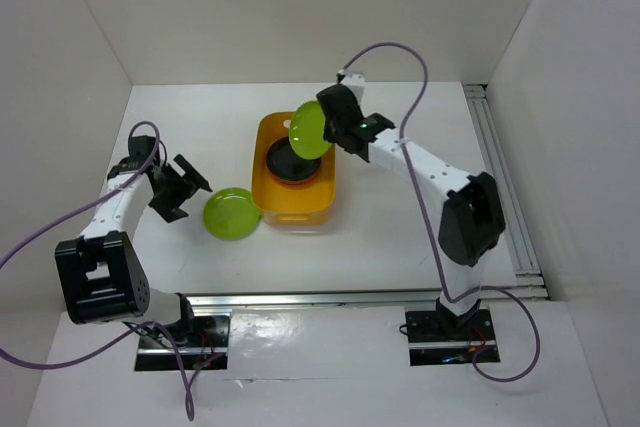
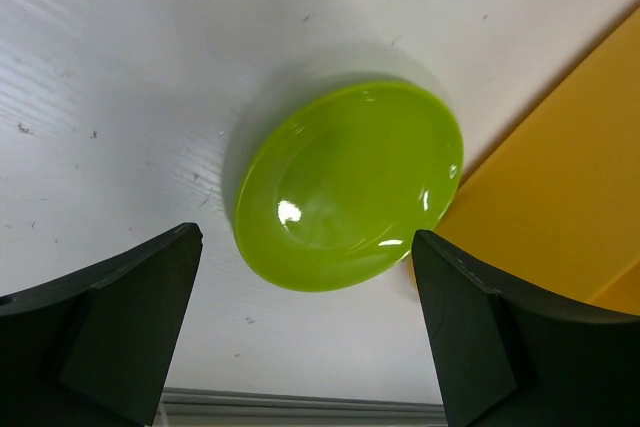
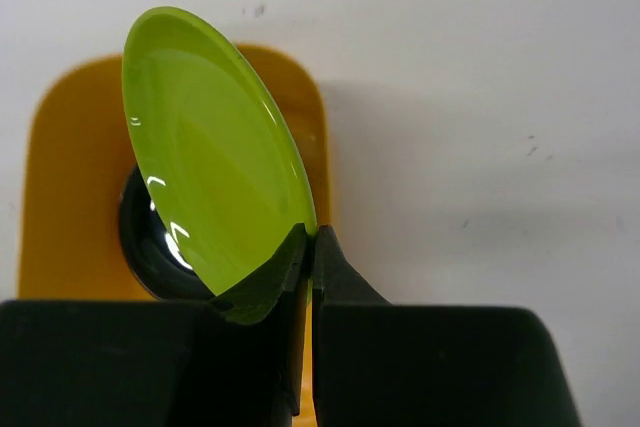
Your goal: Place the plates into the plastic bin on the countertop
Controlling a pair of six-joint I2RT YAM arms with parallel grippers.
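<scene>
Closest to the left wrist camera, the left gripper (image 1: 188, 195) is hanging with its jaws spread wide, holding nothing; I am reading it as staged for a pick. Beyond its fingers (image 2: 130, 327) the loose lime plate (image 2: 350, 187) is lying flat and right side up on the desk (image 1: 400, 237), just beside the left wall of the plastic bin (image 1: 295, 209). I cannot tell whether rim and wall are touching.

Moving right, the plastic bin is sitting mid-desk and holding a black plate (image 1: 290, 162) flat inside. I cannot tell whether anything is lying beneath it.

Further right, the right gripper (image 3: 310, 237) is pinching the held lime plate (image 3: 210, 157) by its rim, jaws closed narrow on the edge. That plate is hanging steeply tilted, nearly on edge, above the far end of the bin and over the black plate.

Step in hand, as I am judging it: depositing the held lime plate. The next move is calling for lowering and levelling it over the black plate before releasing, since letting go at this tilt is risking a bounce off the bin wall. The loose lime plate is not yet binned; lying so near the wall, it is calling for a rim grasp from its open left side.
</scene>
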